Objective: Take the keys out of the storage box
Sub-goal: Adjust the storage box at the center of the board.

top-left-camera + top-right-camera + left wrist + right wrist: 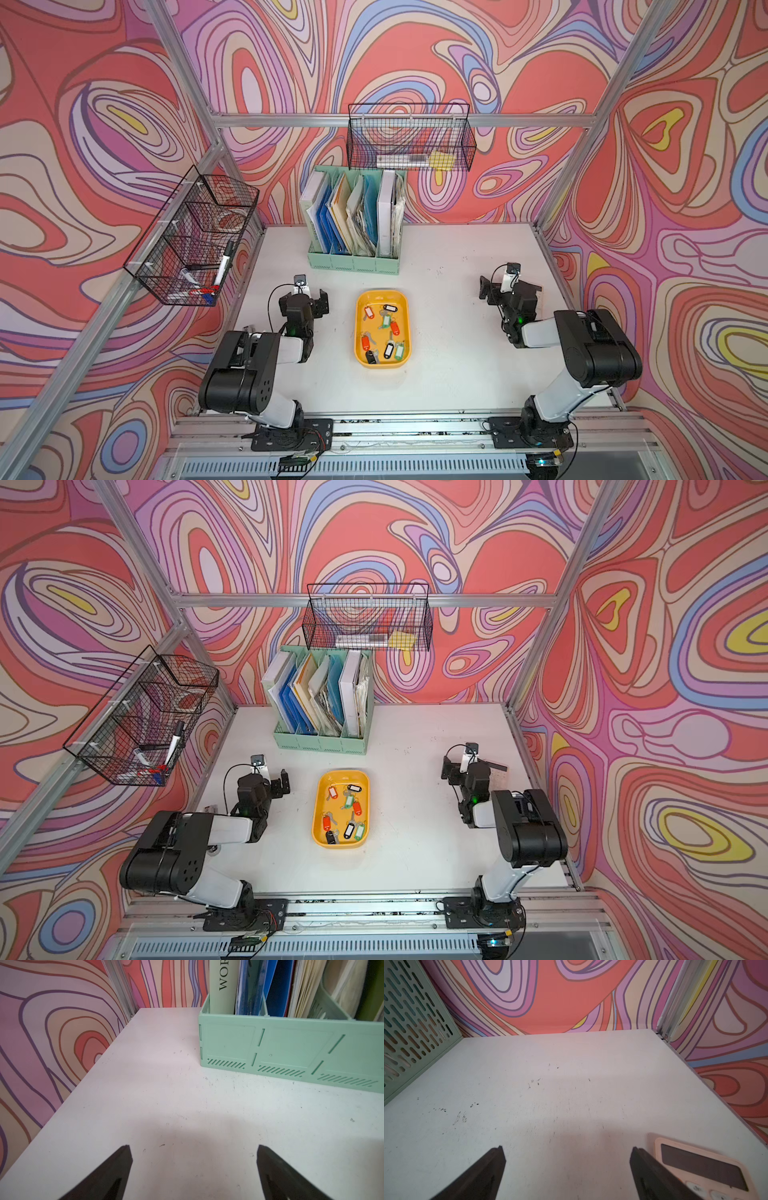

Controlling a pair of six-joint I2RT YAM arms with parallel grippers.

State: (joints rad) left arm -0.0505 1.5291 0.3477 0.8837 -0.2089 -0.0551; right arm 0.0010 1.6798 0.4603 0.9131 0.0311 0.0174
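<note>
- Only the top views show the tray [382, 365]. It lies flat mid-table on the white table [457, 374], with all the keys [395, 327] inside it.
- Counted there are eight keys: three with orange tags, two green, three black. Two of the black tags carry white labels.
- The left gripper [193, 1148] sits near the tray's left side, not touching it. Its wrist view shows both fingers spread wide over bare table with nothing between them.
- The right gripper [567, 1148] sits well apart from the tray on the right, its jaws likewise wide and empty.
- Its wrist view alone shows clearly one pale device [702, 1165] with a dark screen and buttons, just beside one finger. In the top views the gripper hides most of it.
- Farther back stands one mint organiser [353, 262] with four slots full of folders. The left wrist view shows its front and a spine lettered "WOR"; the right wrist view shows only its perforated side.
- Two wire baskets [195, 237] hang on the frame, seen only from the top: one on the left wall with markers, one at the rear with a yellow item.
</note>
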